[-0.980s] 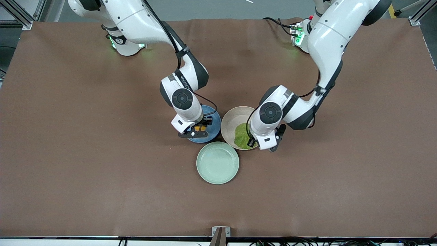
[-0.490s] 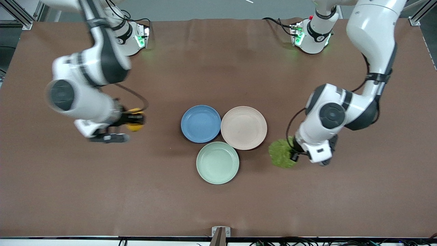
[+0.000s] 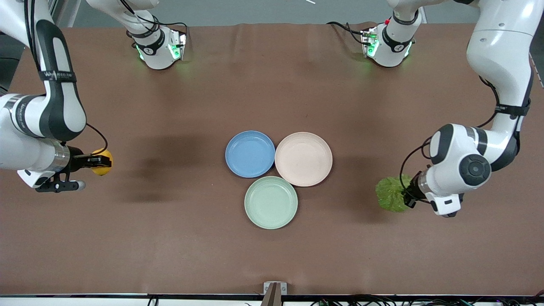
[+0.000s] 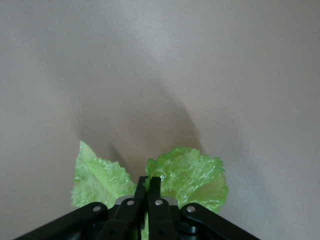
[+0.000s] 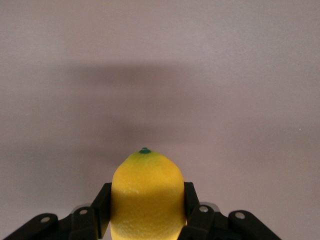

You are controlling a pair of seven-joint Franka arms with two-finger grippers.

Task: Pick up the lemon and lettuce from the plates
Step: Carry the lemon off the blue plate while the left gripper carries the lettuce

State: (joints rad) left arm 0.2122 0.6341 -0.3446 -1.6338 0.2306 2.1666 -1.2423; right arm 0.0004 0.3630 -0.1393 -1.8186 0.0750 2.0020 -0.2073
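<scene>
My right gripper (image 3: 100,162) is shut on the yellow lemon (image 3: 102,168) and holds it over the bare table at the right arm's end; in the right wrist view the lemon (image 5: 147,195) sits between the fingers (image 5: 102,207). My left gripper (image 3: 409,191) is shut on the crinkled green lettuce (image 3: 392,194) and holds it over the bare table at the left arm's end; in the left wrist view the leaf (image 4: 187,176) hangs from the closed gripper (image 4: 148,186). The blue plate (image 3: 250,153) and the beige-pink plate (image 3: 303,159) lie side by side mid-table, both bare.
A pale mint-green plate (image 3: 271,202) lies nearer the front camera, touching the other two plates. The brown table mat (image 3: 170,233) is bare elsewhere. The arms' bases (image 3: 158,46) stand along the edge farthest from the front camera.
Both arms have swung outward away from the plates, the right with the lemon, the left with the lettuce. Both plates now lie bare.
</scene>
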